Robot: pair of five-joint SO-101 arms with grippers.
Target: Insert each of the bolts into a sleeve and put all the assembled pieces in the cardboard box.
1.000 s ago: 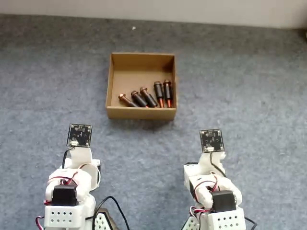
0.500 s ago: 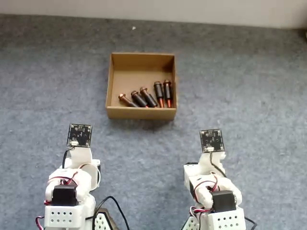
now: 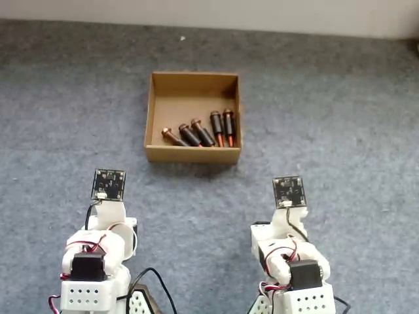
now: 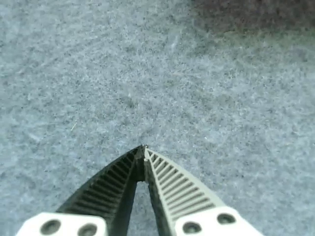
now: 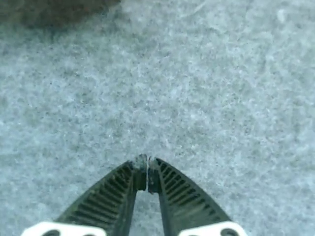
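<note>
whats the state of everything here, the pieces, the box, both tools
assembled pieces: five, lying flat side by side
cardboard box: upright, open top, holds all five
left tool: shut, empty
right tool: shut, empty

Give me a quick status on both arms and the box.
Left gripper shut, empty. Right gripper shut, empty. Five assembled pieces in cardboard box. No obstruction seen.

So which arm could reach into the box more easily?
Left, slightly, I'd guess: the box sits a little nearer its side. Otherwise even: left end effector and right end effector are both shut and empty.
</note>
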